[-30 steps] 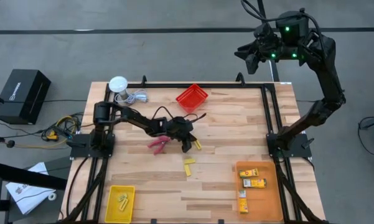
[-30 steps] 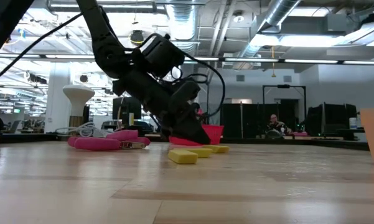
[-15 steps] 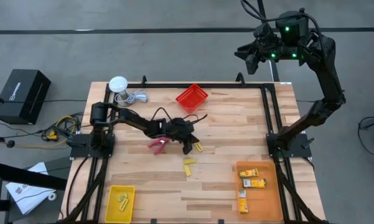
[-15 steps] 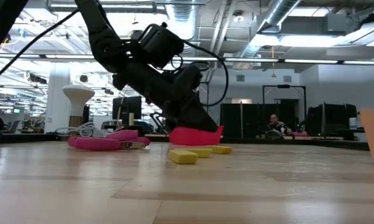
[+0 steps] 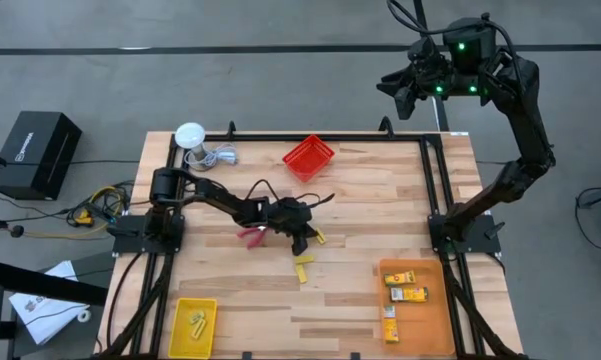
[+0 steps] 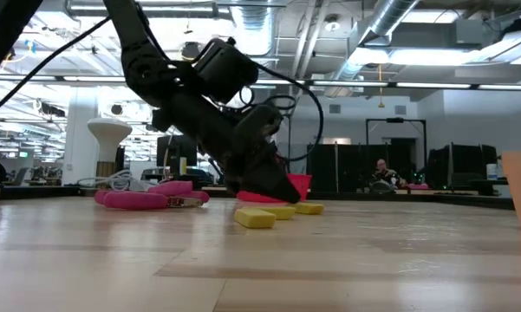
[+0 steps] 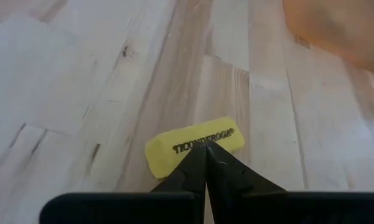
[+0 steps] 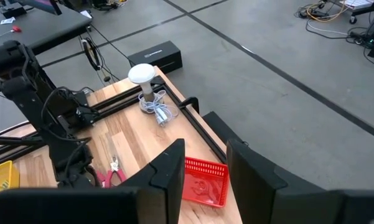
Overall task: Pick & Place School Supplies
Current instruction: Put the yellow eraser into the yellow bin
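My left gripper (image 7: pixel 206 148) sits with fingers pressed together, empty, tips just at the yellow eraser (image 7: pixel 193 149) lying flat mid-table beside the pink-handled pliers (image 5: pixel 251 235). Closed like this, I risk shoving the eraser away instead of straddling it. The right gripper (image 8: pixel 205 163) waits high, part-spread.

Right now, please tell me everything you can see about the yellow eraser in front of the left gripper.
The yellow eraser is a small rounded block, rubbery-looking, with black TICONDEROGA lettering on its upper face. It lies flat on the wooden table, apart from the other yellow pieces. The left gripper, shut, has its tips at the eraser's edge; whether they press it is unclear.
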Robot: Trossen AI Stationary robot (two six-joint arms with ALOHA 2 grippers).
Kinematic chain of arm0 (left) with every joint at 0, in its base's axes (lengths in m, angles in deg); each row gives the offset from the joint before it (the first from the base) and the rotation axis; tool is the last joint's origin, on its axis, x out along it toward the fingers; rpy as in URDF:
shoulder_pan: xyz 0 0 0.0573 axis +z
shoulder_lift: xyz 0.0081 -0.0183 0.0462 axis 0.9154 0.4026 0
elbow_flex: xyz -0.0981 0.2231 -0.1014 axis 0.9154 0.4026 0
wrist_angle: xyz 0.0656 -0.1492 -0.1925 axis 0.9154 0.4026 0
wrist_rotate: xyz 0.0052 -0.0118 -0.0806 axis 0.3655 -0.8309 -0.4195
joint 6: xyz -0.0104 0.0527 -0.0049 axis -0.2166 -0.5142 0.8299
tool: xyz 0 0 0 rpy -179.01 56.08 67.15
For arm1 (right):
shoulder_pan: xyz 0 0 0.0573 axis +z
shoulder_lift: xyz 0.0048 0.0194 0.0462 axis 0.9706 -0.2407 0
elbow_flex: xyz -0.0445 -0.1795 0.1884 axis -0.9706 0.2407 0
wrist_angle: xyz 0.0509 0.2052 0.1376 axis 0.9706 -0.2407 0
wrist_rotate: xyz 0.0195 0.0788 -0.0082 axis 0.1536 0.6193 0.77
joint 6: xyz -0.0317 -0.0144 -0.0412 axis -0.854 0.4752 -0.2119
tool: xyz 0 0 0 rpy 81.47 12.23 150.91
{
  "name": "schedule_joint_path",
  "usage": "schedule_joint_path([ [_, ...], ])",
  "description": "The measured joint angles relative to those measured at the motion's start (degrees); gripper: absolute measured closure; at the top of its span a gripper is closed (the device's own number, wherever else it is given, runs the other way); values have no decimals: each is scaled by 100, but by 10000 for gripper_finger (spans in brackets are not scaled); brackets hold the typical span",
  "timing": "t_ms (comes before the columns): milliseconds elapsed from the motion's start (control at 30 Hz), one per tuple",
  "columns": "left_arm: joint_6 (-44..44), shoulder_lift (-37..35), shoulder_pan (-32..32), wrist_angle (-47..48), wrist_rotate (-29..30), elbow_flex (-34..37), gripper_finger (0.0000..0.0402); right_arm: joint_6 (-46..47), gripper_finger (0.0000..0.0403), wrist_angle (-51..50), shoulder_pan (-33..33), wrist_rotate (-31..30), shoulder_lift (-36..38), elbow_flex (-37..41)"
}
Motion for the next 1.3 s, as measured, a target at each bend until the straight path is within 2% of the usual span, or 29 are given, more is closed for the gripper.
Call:
schedule_joint_path([
  [867, 546, 396, 27, -150, -260, -23, 401, 43, 292, -4, 0, 21, 0, 0],
  [1133, 703, 379, -53, -363, -263, 301, 401, 17, 292, -37, 0, 86, 0, 0],
  [1300, 451, 356, -231, -340, -177, 446, 401, 12, 292, -42, 0, 157, 0, 0],
])
